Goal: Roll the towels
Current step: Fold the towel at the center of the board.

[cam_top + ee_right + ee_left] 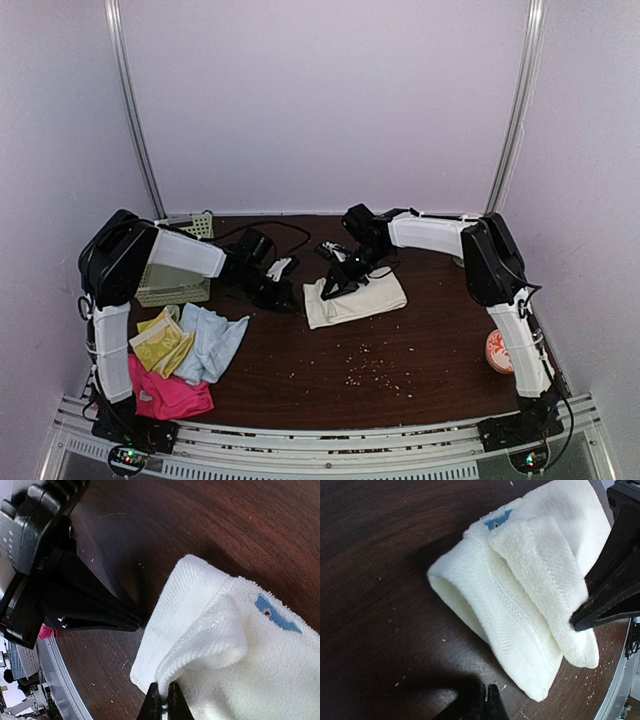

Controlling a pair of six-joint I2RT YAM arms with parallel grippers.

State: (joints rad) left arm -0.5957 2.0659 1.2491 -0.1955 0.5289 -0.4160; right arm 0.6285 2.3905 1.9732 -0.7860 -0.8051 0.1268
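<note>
1. Cream towel (pixel 355 298): mid-table, folded flat; rolling seems barely begun.
2. Right gripper (pixel 162 700): clamped on the towel's raised left fold.
3. Left gripper (pixel 487 702): closed, empty, just left of the towel.
4. Next move, likely: let go of the pinched fold.
5. Table (pixel 400 380): dark wood, crumb-speckled; other towels (pixel 215 340) near left; pale walls (pixel 330 100) around.

Top external: high behind the table's (pixel 420 350) near edge, looking down over its whole surface. Wrist views: close, low, facing each other across the cream-white towel (pixel 355 298), shared by all three.
</note>
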